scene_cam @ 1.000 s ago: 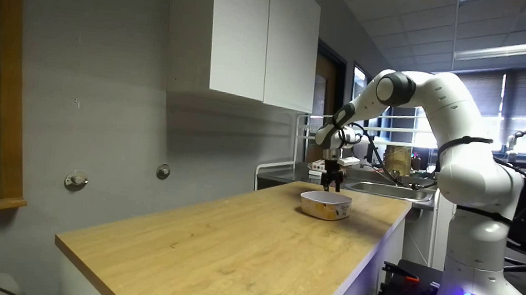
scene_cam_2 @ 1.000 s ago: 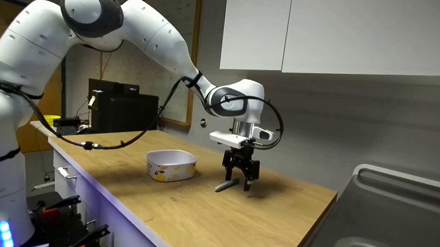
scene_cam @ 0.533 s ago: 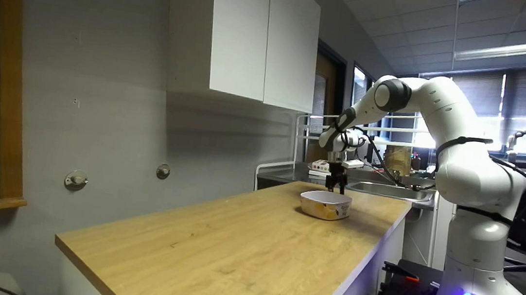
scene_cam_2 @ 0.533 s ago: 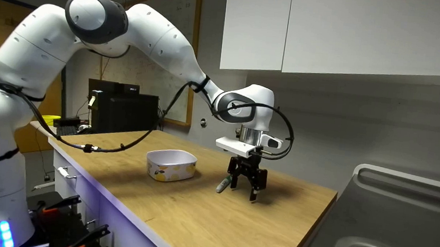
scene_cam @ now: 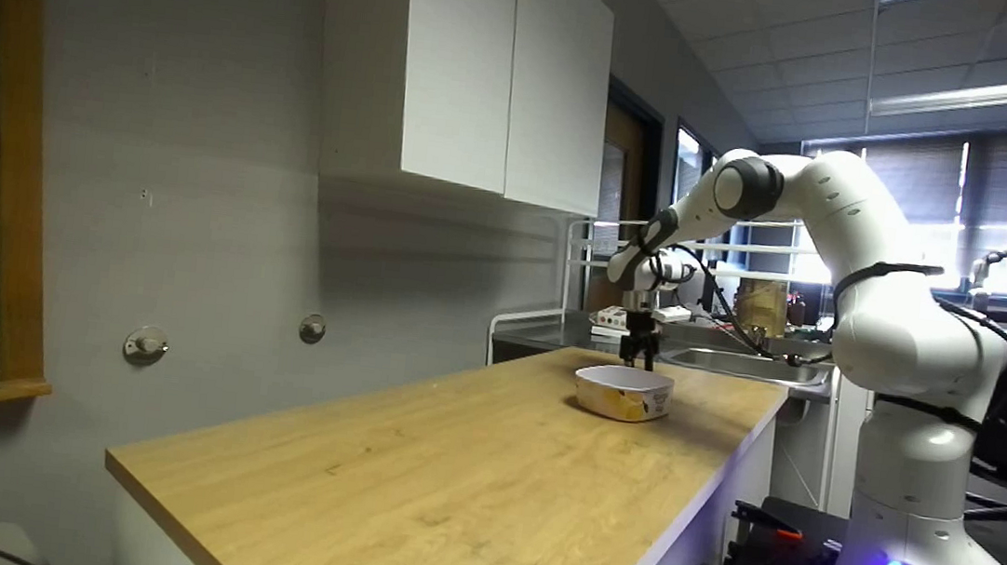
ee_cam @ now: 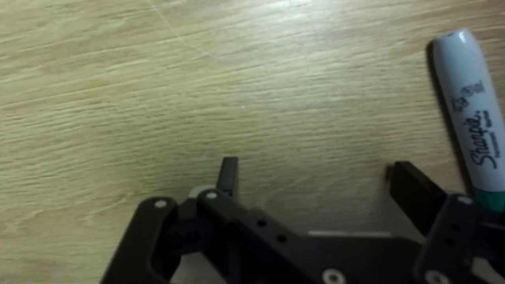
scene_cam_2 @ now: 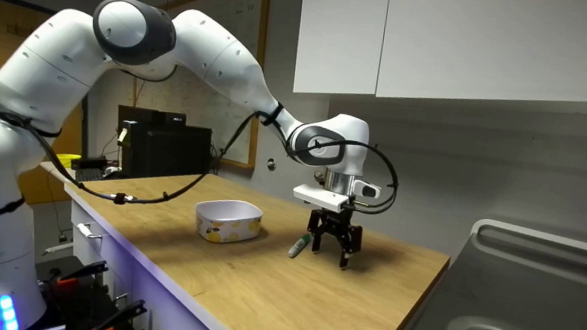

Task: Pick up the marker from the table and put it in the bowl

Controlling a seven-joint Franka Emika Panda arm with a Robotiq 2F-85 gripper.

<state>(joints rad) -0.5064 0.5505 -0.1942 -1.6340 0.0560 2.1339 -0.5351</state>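
Robotiq gripper pointing down, low over wood-grain counter top, fingers spread well apart, released. Green-capped Sharpie marker lying on counter top, outside the grip, just beside one finger; at right edge in wrist view, capped end partly hidden by gripper, can't tell if touching. In an exterior view marker is between gripper and yellow-print bowl, which sits upright on counter top. Panda arm reaches over counter top in both exterior views
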